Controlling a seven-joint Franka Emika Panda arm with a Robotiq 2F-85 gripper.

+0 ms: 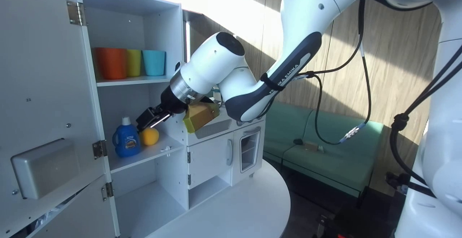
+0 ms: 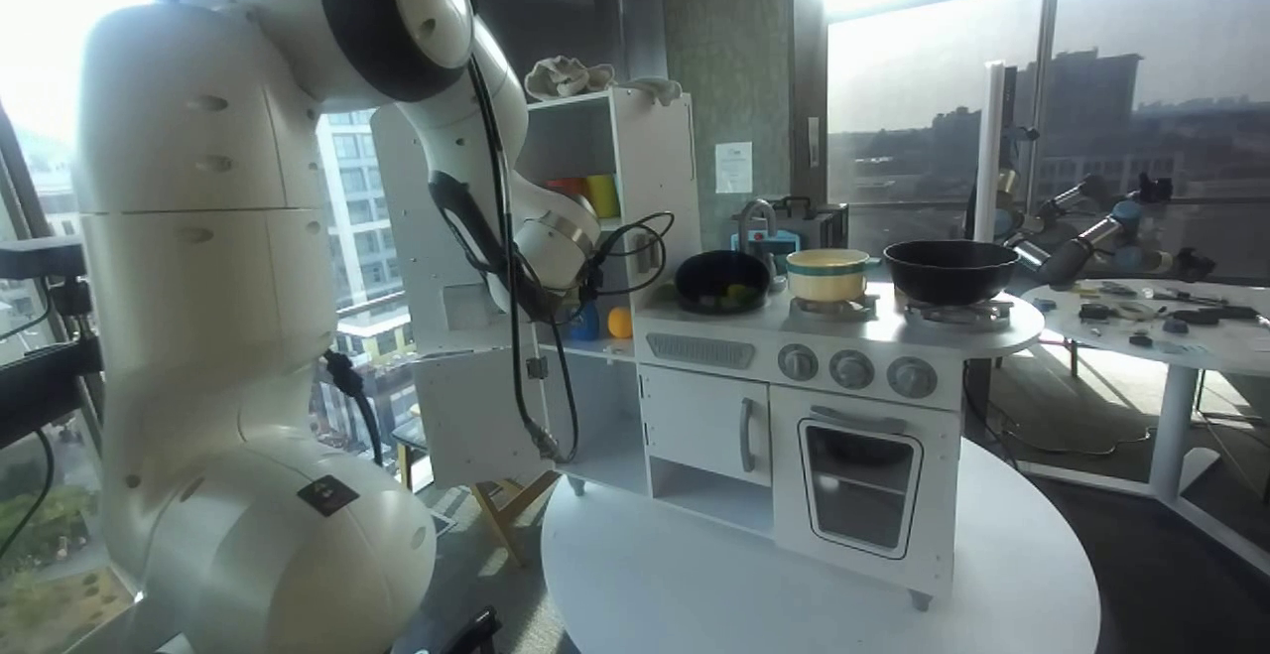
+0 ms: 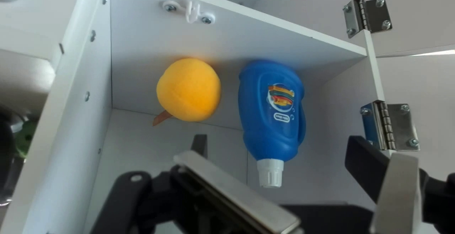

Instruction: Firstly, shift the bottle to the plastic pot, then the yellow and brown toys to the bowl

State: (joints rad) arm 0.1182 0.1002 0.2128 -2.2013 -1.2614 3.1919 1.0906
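Note:
The blue bottle (image 1: 127, 140) with its white cap stands upright on the cabinet's middle shelf. The yellow toy (image 1: 149, 136) sits beside it, apart from it. A small brown piece (image 3: 162, 118) sticks out behind the yellow toy in the wrist view. My gripper (image 1: 146, 120) is at the shelf opening, near the bottle's upper part. In the wrist view the gripper (image 3: 279, 150) is open and empty; the bottle (image 3: 272, 109) appears between its fingers, cap towards me, not touched. The pale plastic pot (image 2: 828, 277) stands on the stove. The black bowl (image 2: 699, 279) is left of it, holding yellow-green things.
Orange (image 1: 111, 63), yellow (image 1: 133, 63) and teal (image 1: 154, 63) cups stand on the upper shelf. The cabinet door (image 1: 43, 86) is open, with metal hinges (image 3: 387, 125) near the right finger. A side wall (image 3: 76, 95) bounds the shelf. A larger black pot (image 2: 951, 270) is on the stove.

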